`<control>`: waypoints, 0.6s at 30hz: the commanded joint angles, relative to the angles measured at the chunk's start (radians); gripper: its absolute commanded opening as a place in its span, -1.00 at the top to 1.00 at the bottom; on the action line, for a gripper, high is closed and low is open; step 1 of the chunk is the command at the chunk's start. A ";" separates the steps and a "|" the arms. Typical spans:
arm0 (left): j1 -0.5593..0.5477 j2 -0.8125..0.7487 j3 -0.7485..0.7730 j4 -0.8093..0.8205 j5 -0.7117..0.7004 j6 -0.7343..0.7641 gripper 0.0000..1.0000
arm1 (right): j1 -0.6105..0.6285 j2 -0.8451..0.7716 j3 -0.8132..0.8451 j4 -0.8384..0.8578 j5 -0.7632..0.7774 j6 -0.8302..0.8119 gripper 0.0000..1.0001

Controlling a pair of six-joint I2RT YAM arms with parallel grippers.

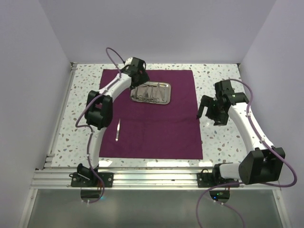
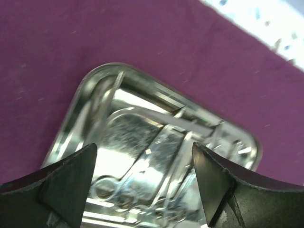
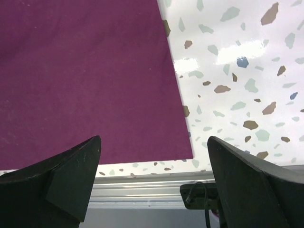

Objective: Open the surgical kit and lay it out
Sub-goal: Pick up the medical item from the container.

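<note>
The left gripper (image 1: 137, 81) hangs over the far left corner of the tray (image 1: 168, 94), with its fingers apart and nothing between them. The tray stands directly under this gripper, on the far half of the purple cloth (image 1: 156, 128), which lies flat and open on the tabletop (image 1: 214, 142). The tweezers (image 1: 118, 129) lie on the cloth well apart from the left gripper, on the side toward its arm base.

The right gripper (image 1: 209, 111) is also spread apart and holds nothing. It hovers just beside the right edge of the cloth, and the tray is well apart from it, to its left.

The top view shows only thin silver tools in the tray. The left wrist view shows more: ring handles of scissors (image 2: 108, 188) lie inside the tray, between and below the two fingers, though the picture is blurred. The right wrist view shows the near right corner of the cloth below the gripper and a metal rail (image 3: 142, 190) at the tabletop edge.
</note>
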 commanded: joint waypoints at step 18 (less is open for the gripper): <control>-0.094 0.189 0.250 0.057 -0.177 -0.160 -0.42 | -0.001 -0.017 -0.022 -0.049 0.034 -0.029 -0.97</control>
